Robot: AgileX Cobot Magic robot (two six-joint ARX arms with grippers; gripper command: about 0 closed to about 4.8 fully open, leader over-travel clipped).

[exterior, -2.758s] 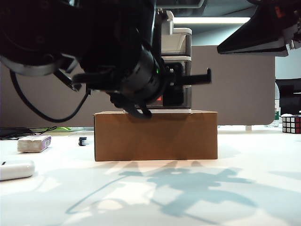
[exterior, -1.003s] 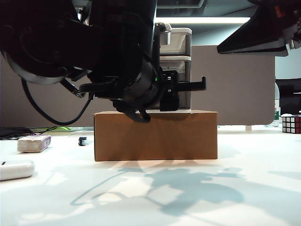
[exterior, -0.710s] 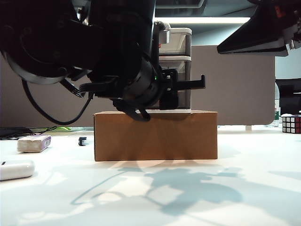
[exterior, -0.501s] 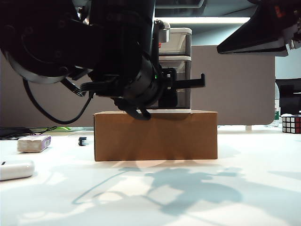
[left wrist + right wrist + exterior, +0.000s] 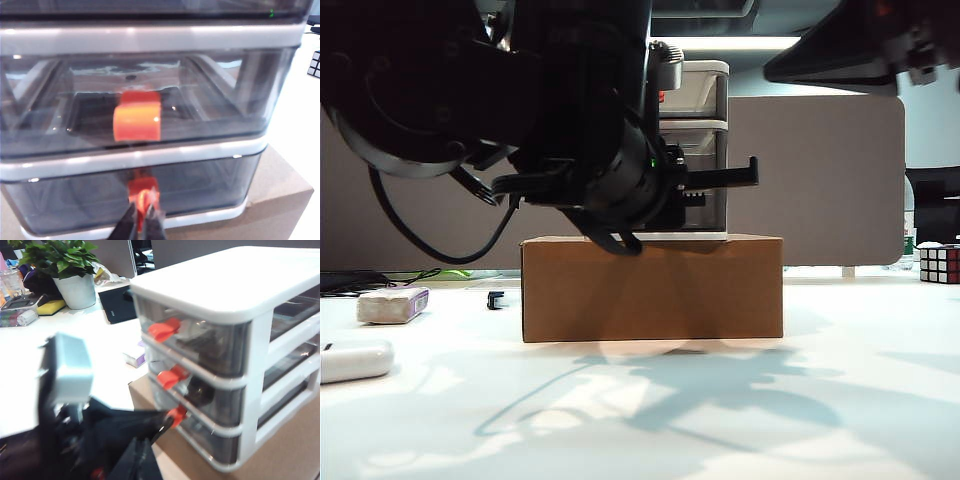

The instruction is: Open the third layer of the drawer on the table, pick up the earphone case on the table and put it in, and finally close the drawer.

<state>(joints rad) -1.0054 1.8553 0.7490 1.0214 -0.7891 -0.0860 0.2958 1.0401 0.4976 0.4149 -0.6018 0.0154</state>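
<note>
The step in hand is the first one, opening the third layer [image 5: 135,200], the lowest smoky grey translucent drawer of the small white-framed three-tier drawer [image 5: 215,340], which stands on a brown cardboard box [image 5: 652,287] at the centre of the exterior view; the left gripper [image 5: 140,225] sits at the bottom centre of the left wrist view, its dark fingers pinched shut on that layer's small red-orange handle [image 5: 143,192]; the layer itself looks not yet drawn out, its front flush with the frame; by my judgement the next move calls for a straight level pull away from the unit, gentle enough not to drag it off the box; the right gripper [image 5: 135,460] hangs at the lower left of the right wrist view, near the unit but touching nothing, and it is shut; the glossy white oblong earphone case [image 5: 355,360] lies on the wide white table [image 5: 820,420] at the far left edge of the exterior view, well apart from the box.
</note>
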